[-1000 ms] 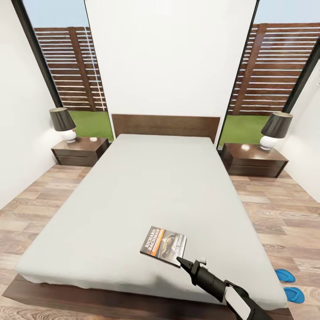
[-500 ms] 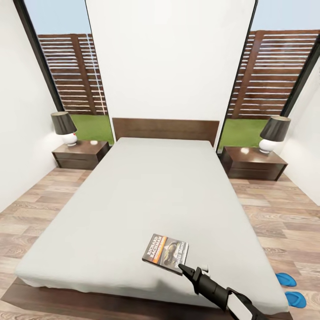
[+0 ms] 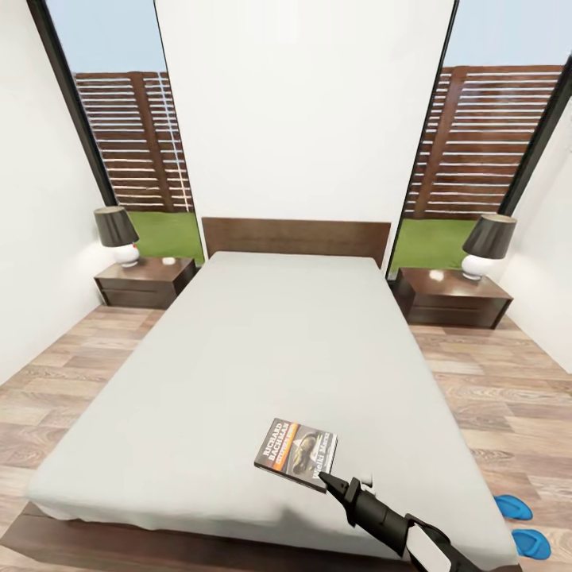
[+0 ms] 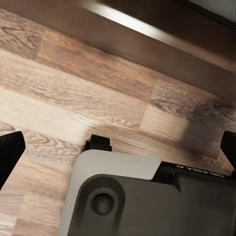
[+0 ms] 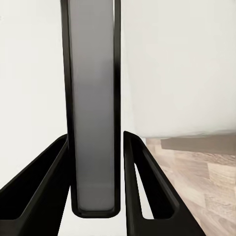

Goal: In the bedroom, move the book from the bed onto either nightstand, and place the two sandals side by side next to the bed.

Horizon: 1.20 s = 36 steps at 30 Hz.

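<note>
From my head camera I see the bed [image 3: 262, 349] running away from me to its headboard [image 3: 295, 236] at the far wall, with wood floor [image 3: 492, 397] on both sides. The book [image 3: 296, 455] is held in the air above the grey mattress near the near edge, a little right of centre, cover up.

My right gripper [image 3: 324, 477] reaches in from the near right and meets the book at its near right corner. In the right wrist view its 2 black fingers [image 5: 142, 191] stand on either side of the book's edge [image 5: 94, 113], which runs upright between them and sits deep in the throat; the fingers look closed against it, so I read the right hand as clamped on the book.

My left gripper [image 4: 118, 147] shows in its wrist view with its 2 finger tips [image 4: 11, 150] far apart at the frame's opposite sides, nothing between them. Beyond it I see floor planks and the dark bed frame [image 4: 162, 46].

The 2 sandals [image 3: 512, 506] lie on the floor at the near right, just beside the bed's near right corner, 1 a little farther than the other [image 3: 531, 543] and a small gap between them.

A nightstand [image 3: 147, 283] stands at the far left of the bed and another [image 3: 451, 298] at the far right. Each carries a lamp [image 3: 117, 236] with a dark shade; the right lamp [image 3: 486, 245] sits toward that top's right side. Tall windows [image 3: 119, 135] flank the white wall panel and show a slatted fence [image 3: 485, 135] and grass.
</note>
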Motion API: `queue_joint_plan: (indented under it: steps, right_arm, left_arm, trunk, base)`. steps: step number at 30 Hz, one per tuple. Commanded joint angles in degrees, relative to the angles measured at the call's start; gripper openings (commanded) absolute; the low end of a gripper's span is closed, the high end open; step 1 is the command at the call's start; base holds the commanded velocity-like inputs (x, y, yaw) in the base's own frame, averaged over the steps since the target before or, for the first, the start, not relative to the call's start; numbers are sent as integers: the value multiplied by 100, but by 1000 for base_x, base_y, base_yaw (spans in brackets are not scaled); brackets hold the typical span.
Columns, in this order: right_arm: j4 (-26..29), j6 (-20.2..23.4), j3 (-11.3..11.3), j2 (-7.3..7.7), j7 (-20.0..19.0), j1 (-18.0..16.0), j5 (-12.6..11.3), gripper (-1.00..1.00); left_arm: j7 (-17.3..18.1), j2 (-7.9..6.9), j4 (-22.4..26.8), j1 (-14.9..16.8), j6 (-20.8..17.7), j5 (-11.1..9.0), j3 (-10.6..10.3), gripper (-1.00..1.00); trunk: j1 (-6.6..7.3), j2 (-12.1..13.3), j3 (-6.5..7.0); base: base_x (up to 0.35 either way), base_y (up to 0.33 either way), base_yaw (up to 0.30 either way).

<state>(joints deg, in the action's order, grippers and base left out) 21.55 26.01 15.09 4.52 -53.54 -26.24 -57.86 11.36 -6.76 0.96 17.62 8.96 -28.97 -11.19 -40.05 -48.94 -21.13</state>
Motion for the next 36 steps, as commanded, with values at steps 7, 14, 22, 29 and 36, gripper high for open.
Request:
queue_joint_plan:
  steps: [7,14,22,29,36]
  right_arm:
    - [-2,40,29,5,2,-4,-59,-100]
    - [-6,35,29,5,2,-4,-59,-100]
    - [-11,35,30,5,5,-4,-56,-100]
    - [-11,35,29,5,10,-4,-57,-100]
    - [-13,35,29,5,11,-4,-51,-100]
  left_arm:
    - [24,-1,-8,4,18,-57,-50,100]
    - [24,-1,-8,4,19,-61,-50,100]
    - [16,-1,-8,4,18,-63,-46,100]
    - [16,-1,-8,4,18,-63,-45,100]
    - [16,-1,-8,4,18,-65,-48,100]
  trunk:
    - [-1,-5,60]
    - [-1,-5,125]
    - [-1,-5,200]
    - [-1,-5,266]
    - [-1,-5,332]
  base:
    - [0,0,0]
    - [0,0,0]
    - [-37,0,0]
    - [-34,0,0]
    - [-6,0,0]
